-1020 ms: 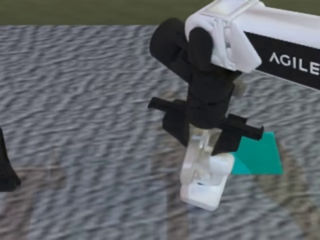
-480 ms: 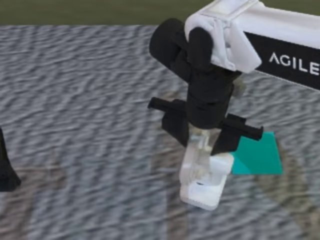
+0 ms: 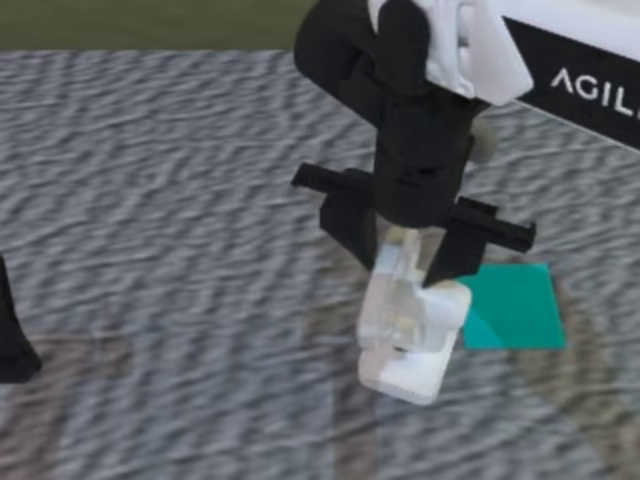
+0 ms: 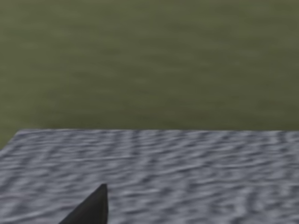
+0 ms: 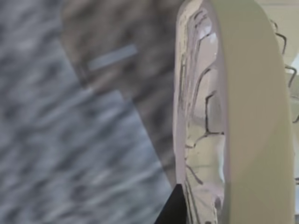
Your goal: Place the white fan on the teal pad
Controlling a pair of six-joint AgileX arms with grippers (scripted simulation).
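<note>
**Watch out: the fan could slip or land off the pad**

Your right gripper (image 3: 405, 262) has its fingers closed on the round head of the white fan (image 3: 410, 325). The fan hangs down from the fingers, with its base at the low end, away from the wrist. Judging by the shadow under it, the fan looks lifted off the table (image 3: 160, 200), but that is hard to be sure of from above.

The teal pad (image 3: 518, 306) lies flat on the table, just to the side of the fan's base. From above, the base seems to cover a little of the pad's near edge. Most of the pad is bare.

Here is what could go wrong. The fingers only pinch the thin rim of the head (the right wrist view shows that rim very close up), and the plastic looks smooth. If you move fast, the fan may swing or slide out. If you let go too soon, the base may sit half on the pad and half off. If the fan comes down tilted, it may tip over.

Your left gripper (image 3: 12, 345) waits at the far left edge, well apart from it all. You cannot tell how its fingers are set.
</note>
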